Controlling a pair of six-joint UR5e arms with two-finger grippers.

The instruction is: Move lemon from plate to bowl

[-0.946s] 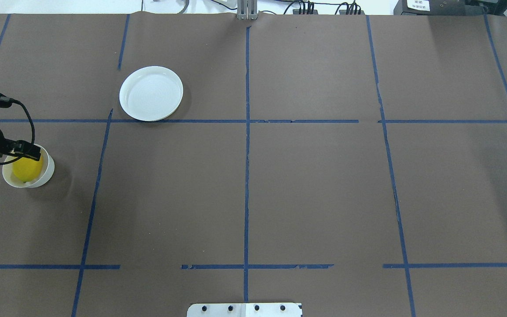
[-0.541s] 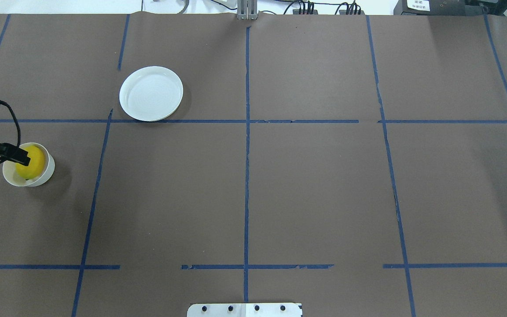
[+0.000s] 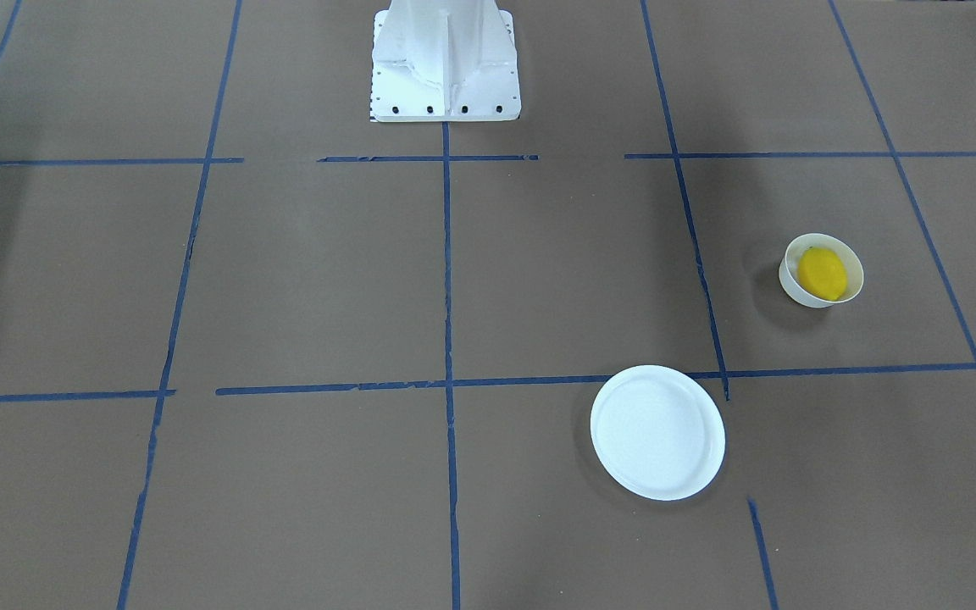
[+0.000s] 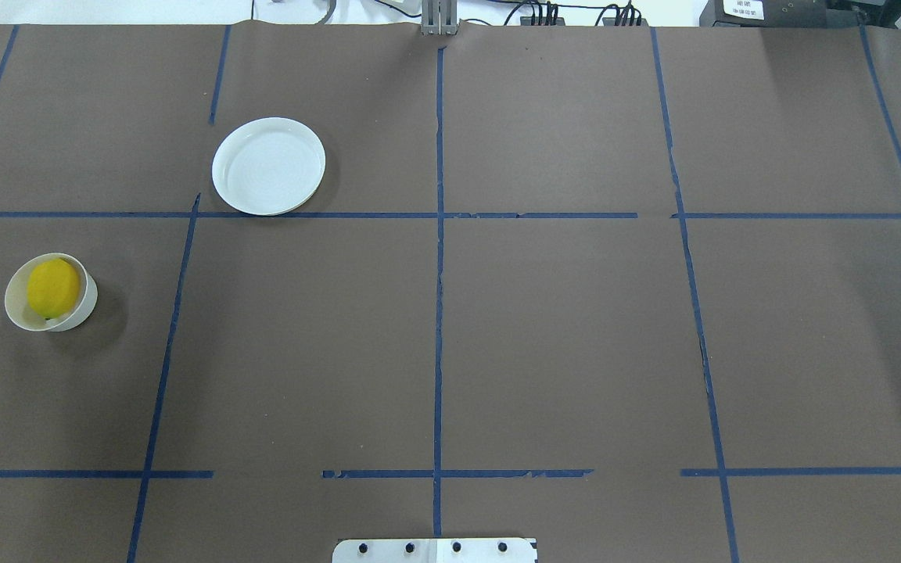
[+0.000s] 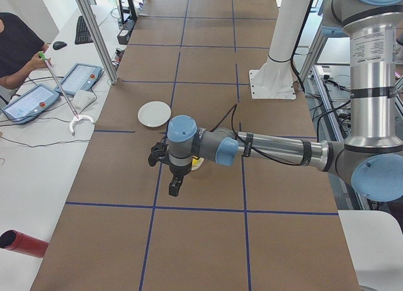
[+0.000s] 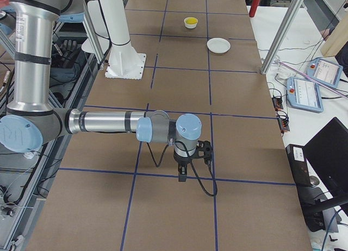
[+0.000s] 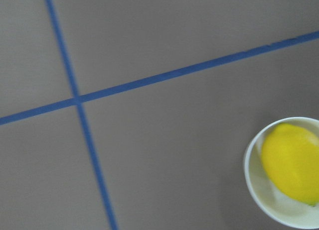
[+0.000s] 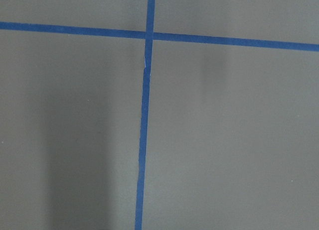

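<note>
At the desk's (image 4: pixel 560 328) left, the lemon (image 4: pixel 52 288) lies inside the bowl (image 4: pixel 84 309). Farther right, the plate (image 4: pixel 268 166) is bare, so the move looks done. The left hand (image 5: pixel 174 188) hangs beside the bowl, the right hand (image 6: pixel 182 177) well apart. I cannot tell whether either is spread.

Arms: silver metal tubes on left arm (image 5: pixel 277 149) and right arm (image 6: pixel 103 121), grey joints.
Caps: pale blue round caps (image 5: pixel 182 128).
Cable: thin black cable (image 6: pixel 202 187).
End effectors: left end effector (image 5: pixel 174 189) and right end effector (image 6: pixel 182 178), both black.
Base: white pedestal (image 3: pixel 446 59) with black screws (image 3: pixel 429 109).
Marking: printed label (image 5: pixel 366 48).
</note>
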